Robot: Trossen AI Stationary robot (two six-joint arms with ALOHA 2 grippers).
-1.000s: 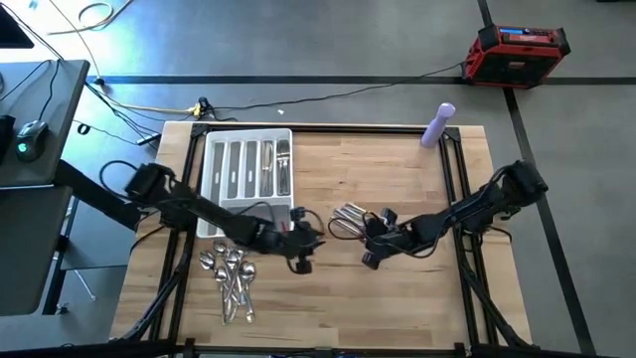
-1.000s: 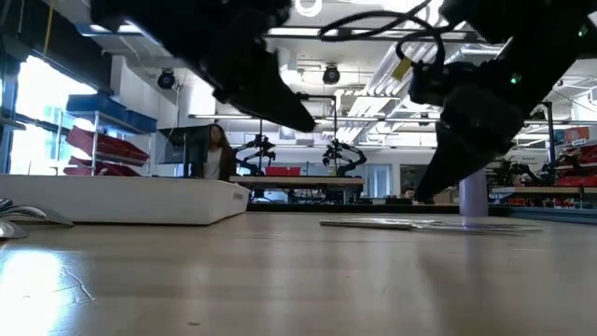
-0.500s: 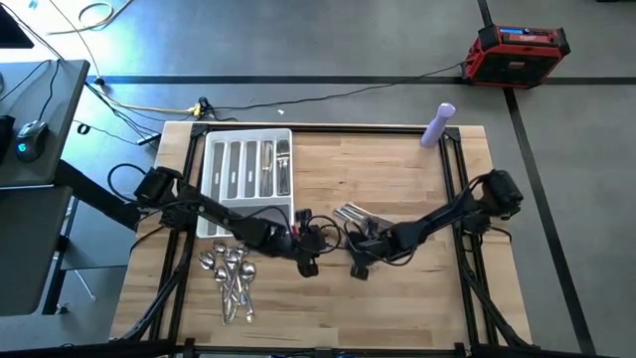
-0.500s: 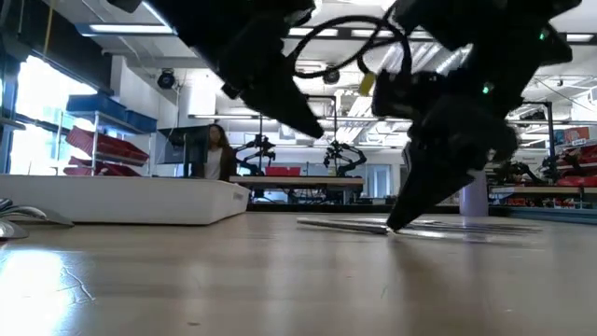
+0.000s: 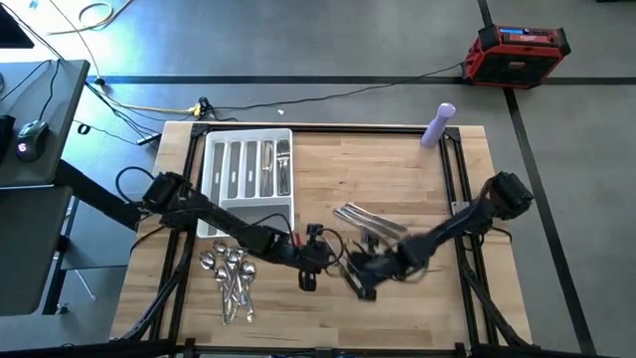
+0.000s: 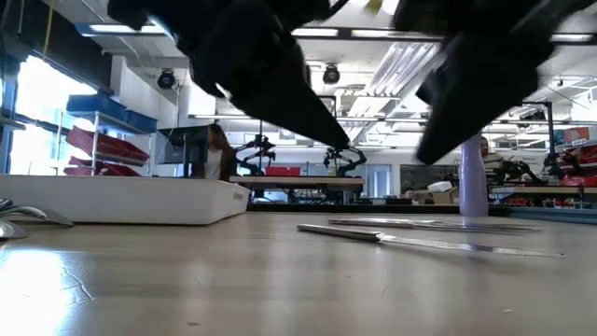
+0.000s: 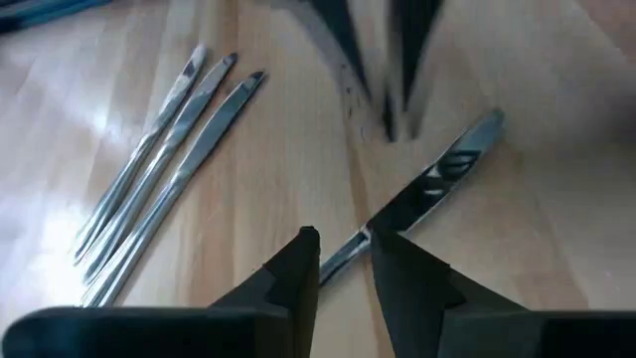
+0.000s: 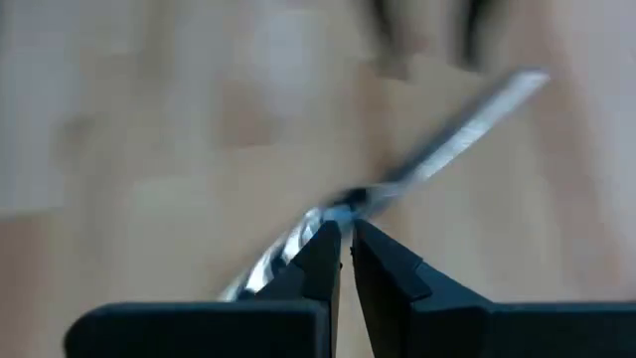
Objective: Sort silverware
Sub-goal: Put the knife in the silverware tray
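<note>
Near the front edge of the bench (image 5: 417, 308), my right claw (image 5: 364, 285) is shut in the air above a lone knife (image 8: 437, 164), and my left claw (image 5: 306, 279) sits just beside it, fingers slightly apart above the same knife. A heap of spoons (image 5: 229, 273) lies toward the front-left corner, more knives (image 5: 370, 222) mid-bench. Only a few pieces sit in the tray (image 5: 211, 189) at the back-left, so I judge most sorting remains.
</note>
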